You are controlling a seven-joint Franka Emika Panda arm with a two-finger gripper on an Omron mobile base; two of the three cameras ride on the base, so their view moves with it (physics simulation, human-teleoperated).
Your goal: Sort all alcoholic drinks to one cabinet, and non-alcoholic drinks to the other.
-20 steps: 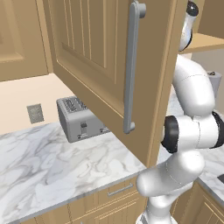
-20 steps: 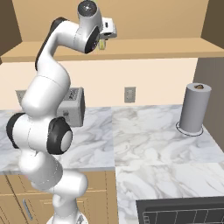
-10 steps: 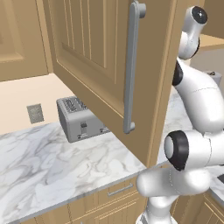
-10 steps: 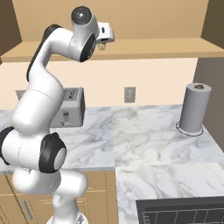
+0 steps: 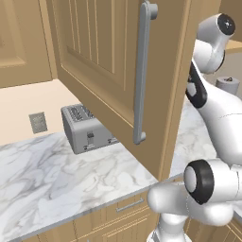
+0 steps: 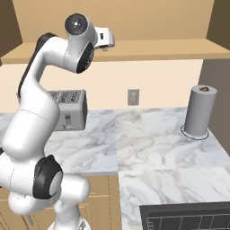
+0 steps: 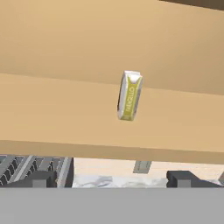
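Carton [image 7: 129, 96] stands upright on the cabinet [image 7: 65, 103] floor, ahead of the spread, empty fingers [image 7: 41, 178]. Probably light and crushable; pinch its flat sides mid-height, gently.

**A rendered home kitchen**

A marble-topped counter [image 6: 152, 143] is running along a cream wall, carrying a steel toaster [image 5: 87, 127] and a paper towel roll [image 6: 200, 112]. Light-wood cabinets [image 5: 108, 61] are hanging above, with drawers below. A dark panel at the lower edge is possibly a stove [image 6: 186, 218].
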